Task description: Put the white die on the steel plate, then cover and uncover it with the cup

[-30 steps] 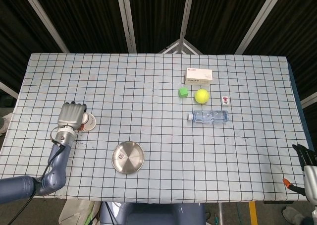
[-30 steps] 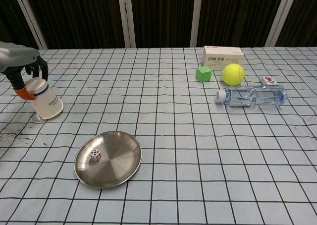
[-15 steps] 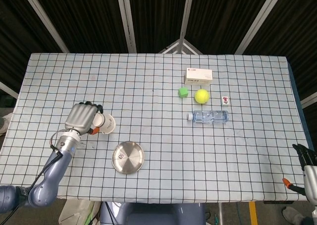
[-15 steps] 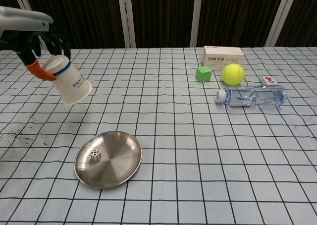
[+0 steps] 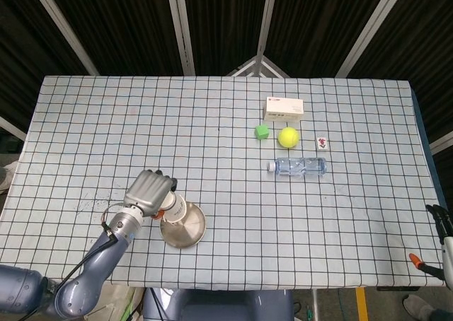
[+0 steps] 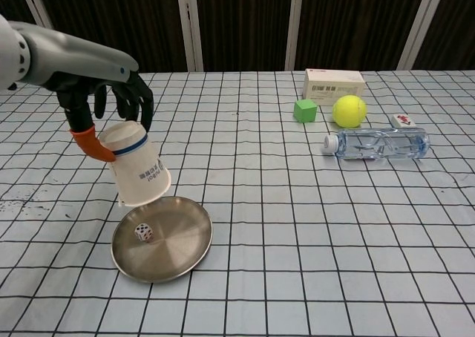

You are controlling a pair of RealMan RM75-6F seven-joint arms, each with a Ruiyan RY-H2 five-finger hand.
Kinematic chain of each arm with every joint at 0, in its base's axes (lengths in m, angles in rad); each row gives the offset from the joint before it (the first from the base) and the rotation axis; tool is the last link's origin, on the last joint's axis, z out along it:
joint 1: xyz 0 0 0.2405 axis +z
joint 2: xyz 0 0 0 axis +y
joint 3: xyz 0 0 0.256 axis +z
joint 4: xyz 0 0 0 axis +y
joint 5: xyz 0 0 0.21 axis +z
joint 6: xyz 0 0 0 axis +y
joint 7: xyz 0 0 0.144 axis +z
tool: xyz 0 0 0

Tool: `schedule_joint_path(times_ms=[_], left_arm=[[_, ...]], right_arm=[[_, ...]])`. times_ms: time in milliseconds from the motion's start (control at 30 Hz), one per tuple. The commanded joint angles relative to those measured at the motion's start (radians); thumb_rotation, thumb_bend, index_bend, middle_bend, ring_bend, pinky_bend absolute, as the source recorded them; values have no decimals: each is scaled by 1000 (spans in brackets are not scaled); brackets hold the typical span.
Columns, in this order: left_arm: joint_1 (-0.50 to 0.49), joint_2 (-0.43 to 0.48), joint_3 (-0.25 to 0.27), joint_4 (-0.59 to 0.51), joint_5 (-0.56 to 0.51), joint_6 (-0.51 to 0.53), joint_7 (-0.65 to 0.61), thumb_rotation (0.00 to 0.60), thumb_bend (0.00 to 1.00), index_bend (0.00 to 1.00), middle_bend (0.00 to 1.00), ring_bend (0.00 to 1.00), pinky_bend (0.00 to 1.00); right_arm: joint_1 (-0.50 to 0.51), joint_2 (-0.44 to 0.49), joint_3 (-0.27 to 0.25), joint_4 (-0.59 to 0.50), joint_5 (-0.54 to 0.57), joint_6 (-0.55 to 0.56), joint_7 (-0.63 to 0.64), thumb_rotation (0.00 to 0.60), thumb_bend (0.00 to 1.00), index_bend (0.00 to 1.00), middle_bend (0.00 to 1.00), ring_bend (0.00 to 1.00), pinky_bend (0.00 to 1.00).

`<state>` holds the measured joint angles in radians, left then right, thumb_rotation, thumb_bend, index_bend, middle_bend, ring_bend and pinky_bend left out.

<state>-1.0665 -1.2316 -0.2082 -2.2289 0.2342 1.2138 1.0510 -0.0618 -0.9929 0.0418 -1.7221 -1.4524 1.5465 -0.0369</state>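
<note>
The white die [image 6: 142, 233] lies on the left part of the steel plate [image 6: 178, 242], which sits near the table's front left. My left hand [image 6: 111, 107] grips a white paper cup [image 6: 136, 165] upside down and tilted, its mouth just above the plate's far rim, close above the die. In the head view the left hand [image 5: 149, 191] and cup [image 5: 174, 208] overlap the steel plate [image 5: 187, 230]; the die is hidden there. My right hand [image 5: 445, 244] shows only as a sliver at the right edge, off the table.
A clear water bottle [image 6: 377, 142] lies on its side at right. Behind it are a yellow tennis ball [image 6: 349, 110], a green cube [image 6: 305, 110], a white box [image 6: 333, 84] and a small tile [image 6: 401, 119].
My left hand has lifted the cup from the table's left side and carried it rightward and back toward me, to just above the plate. The die and plate have not moved.
</note>
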Motion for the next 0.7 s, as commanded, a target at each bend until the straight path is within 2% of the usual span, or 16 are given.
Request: schedule_joint_path(times_ms=[33,433,700], left_arm=[[-37,-34,14,-2,-47,20,22,600,466,441,422,256,329],[-67,-113,66,70,-47,14,5,600,466,442,422,256,329],[-59,-153,100,119,5,-6,-31,600,466,443,422,256,329]], right_arm=[[0,1,0,1,-1,0,3,600,42,124,141,145,139],[-1,0,3,8,6,-1,10,600,42,124,141,145,139],[-1,0,4,8,5,-1,13,600,42,124,141,145,139]])
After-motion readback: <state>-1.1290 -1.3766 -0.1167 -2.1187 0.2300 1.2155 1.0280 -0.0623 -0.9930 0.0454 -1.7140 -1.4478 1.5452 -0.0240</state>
